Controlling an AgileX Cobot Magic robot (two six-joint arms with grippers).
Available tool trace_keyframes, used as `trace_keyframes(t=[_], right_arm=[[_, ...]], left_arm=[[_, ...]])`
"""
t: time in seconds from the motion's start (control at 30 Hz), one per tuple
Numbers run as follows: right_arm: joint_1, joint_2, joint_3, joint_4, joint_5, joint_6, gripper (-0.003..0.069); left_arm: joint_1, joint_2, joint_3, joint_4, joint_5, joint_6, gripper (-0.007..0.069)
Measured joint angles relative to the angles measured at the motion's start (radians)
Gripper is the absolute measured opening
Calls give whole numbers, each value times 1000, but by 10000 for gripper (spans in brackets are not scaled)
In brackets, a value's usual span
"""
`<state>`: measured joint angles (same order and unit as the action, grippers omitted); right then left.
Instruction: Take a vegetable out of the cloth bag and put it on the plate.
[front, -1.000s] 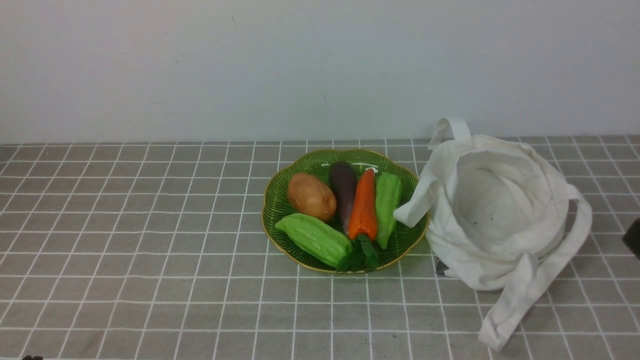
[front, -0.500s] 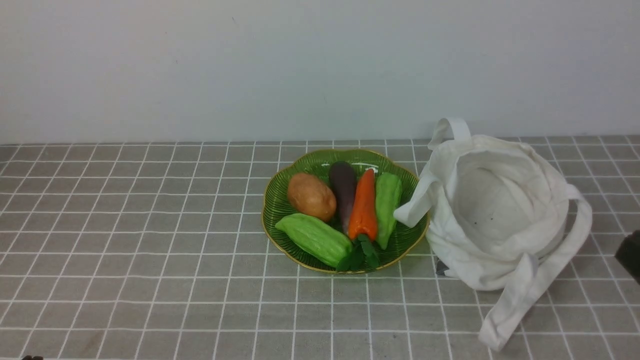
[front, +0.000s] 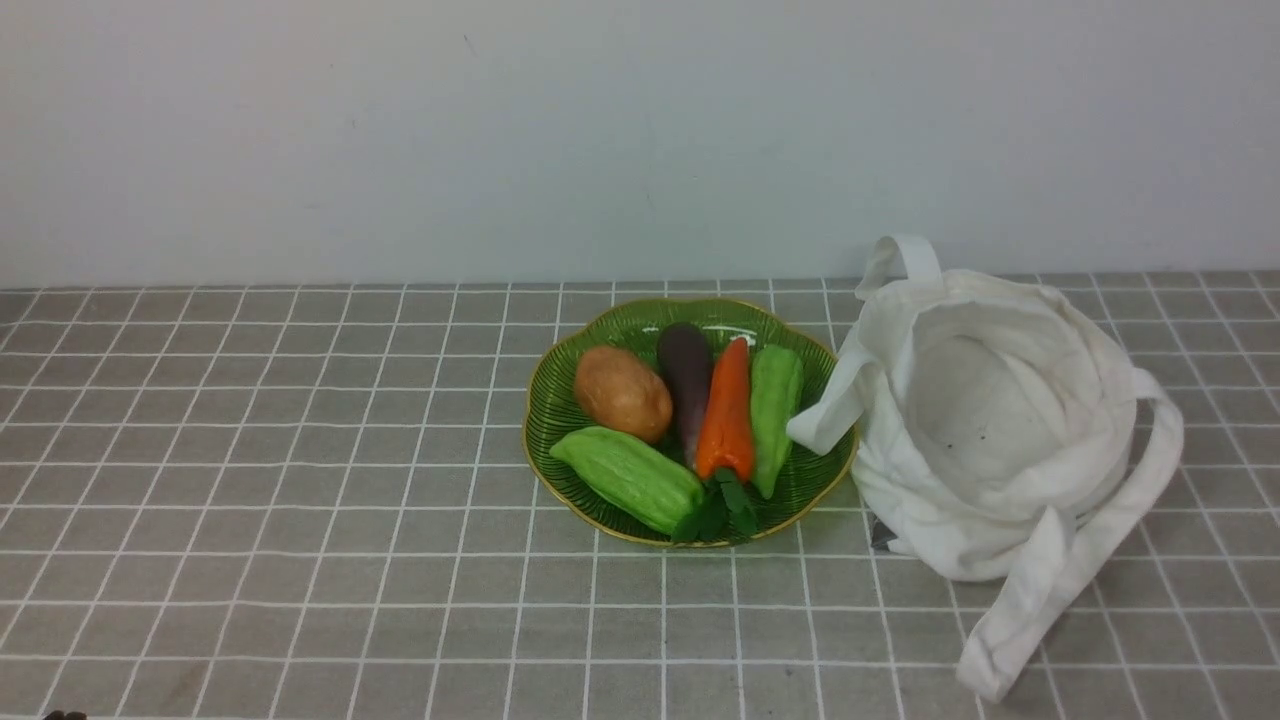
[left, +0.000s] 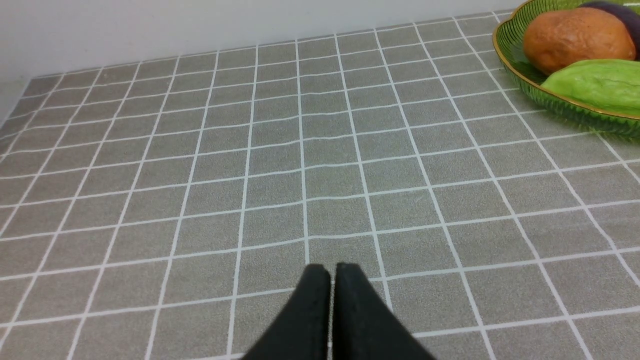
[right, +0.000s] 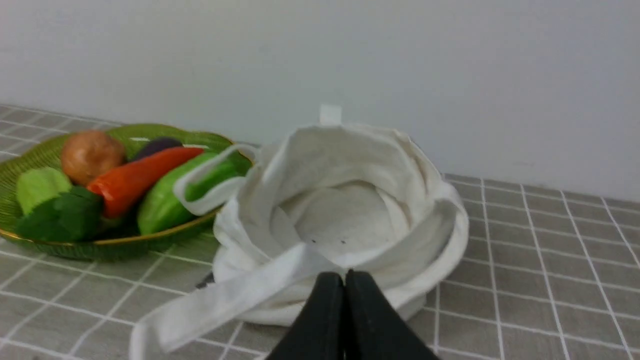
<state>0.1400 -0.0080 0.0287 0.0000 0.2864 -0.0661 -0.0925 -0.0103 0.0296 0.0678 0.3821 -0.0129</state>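
We have the bench (front: 330, 560) as the largest thing in view, under a cloth with a pale grid on grey-brown, a plain whitish wall (front: 600, 130) standing behind it. Next in size, the white cloth bag (front: 900, 490), on the right-hand part of the bench; mouth gaping, inner base visible with a few small dark specks. One of its straps arches up at the far side and drops over the plate's right edge; the other trails down the near side onto the cloth. Just beside the bag, the green plate (front: 560, 500), ribbed, scalloped, gold at the rim. On it we count five items: the eggplant (front: 686, 380), dark purple, toward the back; the carrot (front: 729, 415), orange, between the eggplant and a green gourd (front: 775, 415), its leaves lying toward us at the plate's near edge; a second green gourd (front: 628, 478), at the near left; the potato (front: 623, 393), brown, behind that gourd. Smallest, a dark scrap (front: 882, 536) by the bag's base; we cannot tell what it is. Left tool (left: 325, 272): fingertips fully together, nothing grasped. Right tool (right: 344, 280): clenched, gripping nothing.
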Motion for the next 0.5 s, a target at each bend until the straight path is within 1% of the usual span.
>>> trace_keyframes(t=[0.17, 0.5], right_arm=[[-21, -3, -1, 0, 62, 0, -15], [-24, -3, -3, 0, 73, 0, -15]], left_arm=[[0, 0, 0, 0, 0, 0, -5], [0, 0, 0, 0, 0, 0, -5]])
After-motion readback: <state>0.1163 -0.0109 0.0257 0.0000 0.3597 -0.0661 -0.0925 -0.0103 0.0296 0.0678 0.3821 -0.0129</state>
